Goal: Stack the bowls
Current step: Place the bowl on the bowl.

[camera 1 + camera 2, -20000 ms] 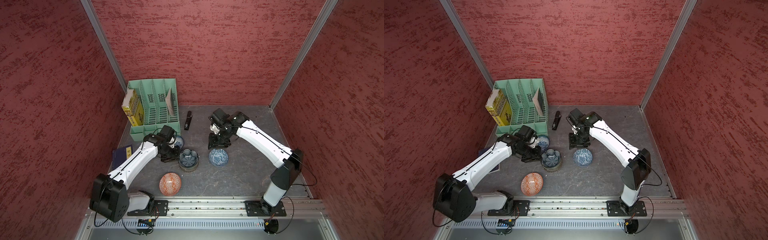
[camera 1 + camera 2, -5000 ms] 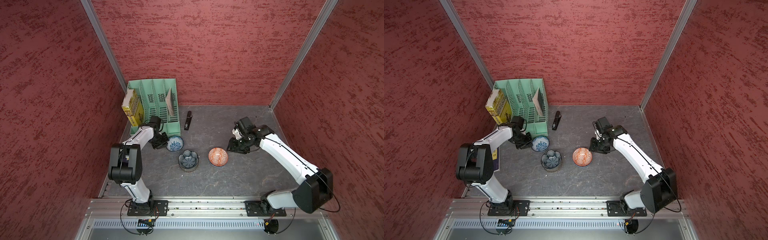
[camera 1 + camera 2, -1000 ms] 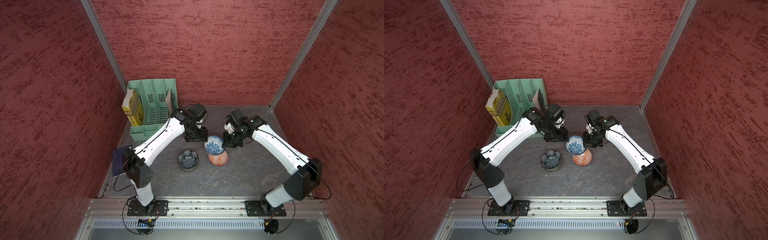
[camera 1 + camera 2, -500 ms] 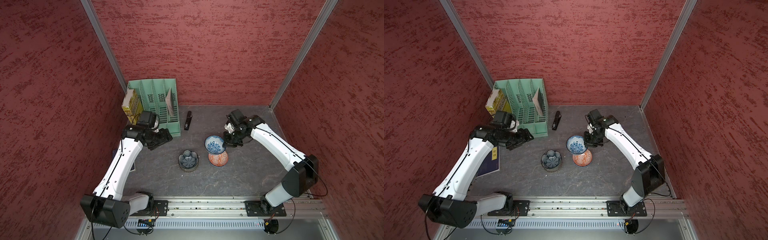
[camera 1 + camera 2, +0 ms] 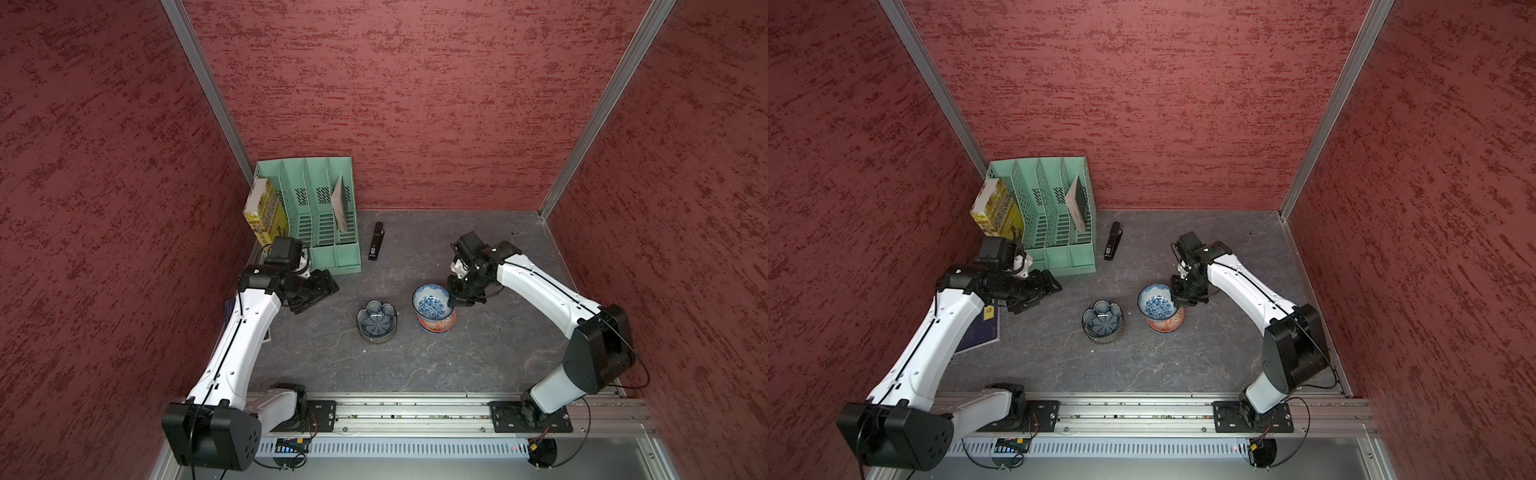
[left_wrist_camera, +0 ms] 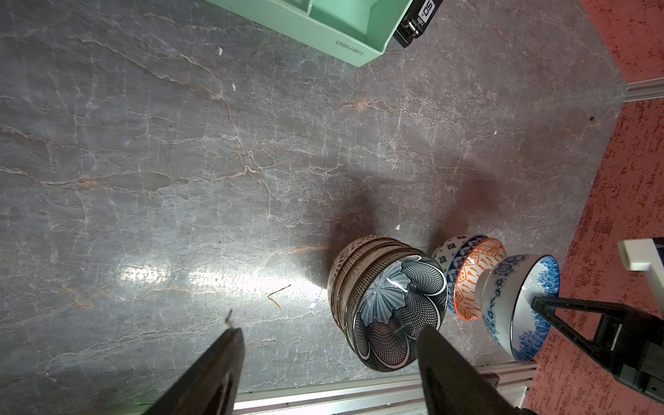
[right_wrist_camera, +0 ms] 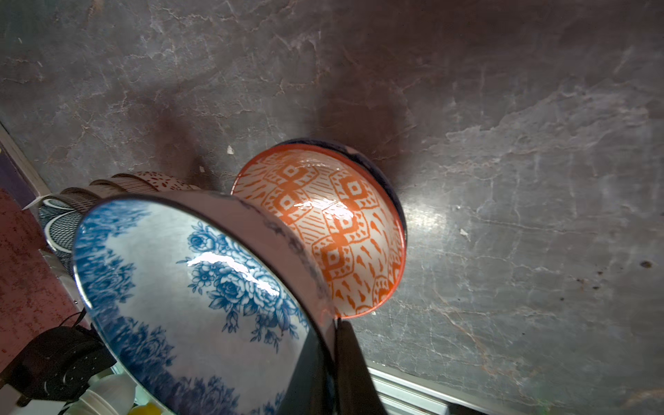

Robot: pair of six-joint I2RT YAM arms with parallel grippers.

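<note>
While the blue-white floral bowl [image 5: 430, 300] is pinched at its rim by the clenched right gripper [image 5: 450, 302], it is held tilted just over the orange-red geometric bowl [image 7: 323, 222] on the bench; the left gripper [image 5: 318, 296] is seen spread, empty, well apart.

Left arm elbow-bent, reaching forward on its own side, left gripper [image 5: 322, 286] jaws spread wide and empty; right arm stretched toward the middle, wrist angled down, right gripper [image 5: 452, 300] fingers pinched almost together.
</note>
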